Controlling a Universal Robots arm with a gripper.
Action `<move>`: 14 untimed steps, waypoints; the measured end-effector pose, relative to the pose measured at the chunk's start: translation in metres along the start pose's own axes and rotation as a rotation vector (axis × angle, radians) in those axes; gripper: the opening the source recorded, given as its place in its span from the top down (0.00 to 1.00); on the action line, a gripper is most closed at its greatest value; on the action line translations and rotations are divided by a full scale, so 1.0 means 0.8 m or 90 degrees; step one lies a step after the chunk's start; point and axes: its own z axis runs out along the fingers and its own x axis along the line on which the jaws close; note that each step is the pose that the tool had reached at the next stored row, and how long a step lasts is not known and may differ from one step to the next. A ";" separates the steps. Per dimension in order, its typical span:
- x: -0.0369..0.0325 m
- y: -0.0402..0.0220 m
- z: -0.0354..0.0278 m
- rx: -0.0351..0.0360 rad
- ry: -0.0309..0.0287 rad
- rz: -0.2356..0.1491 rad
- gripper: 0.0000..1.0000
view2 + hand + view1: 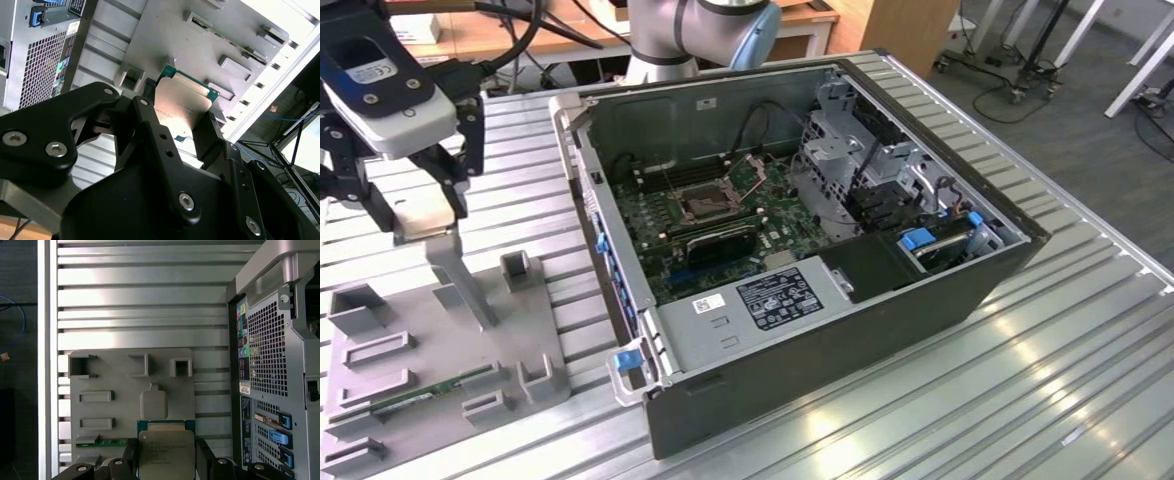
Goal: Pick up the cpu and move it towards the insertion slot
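Silvery-white square cpu (166, 452) with green rim clamped between black gripper (168, 462) fingers, one edge cut off in first wrist view | hangs above grey fixture plate (100, 412) | dark silver-framed insertion slot (707, 200) well apart, inside open case (854, 330)

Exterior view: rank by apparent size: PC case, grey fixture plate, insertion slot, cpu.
1. PC case
2. Grey fixture plate
3. Insertion slot and cpu: these look about alike, so they are left unranked.
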 end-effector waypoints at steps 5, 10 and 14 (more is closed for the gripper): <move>0.0000 0.0000 -0.0006 -0.0001 0.0000 0.000 0.45; -0.0012 0.0001 -0.0010 0.0000 0.0002 0.000 0.45; -0.0059 0.0003 -0.0008 -0.0001 0.0000 0.000 0.45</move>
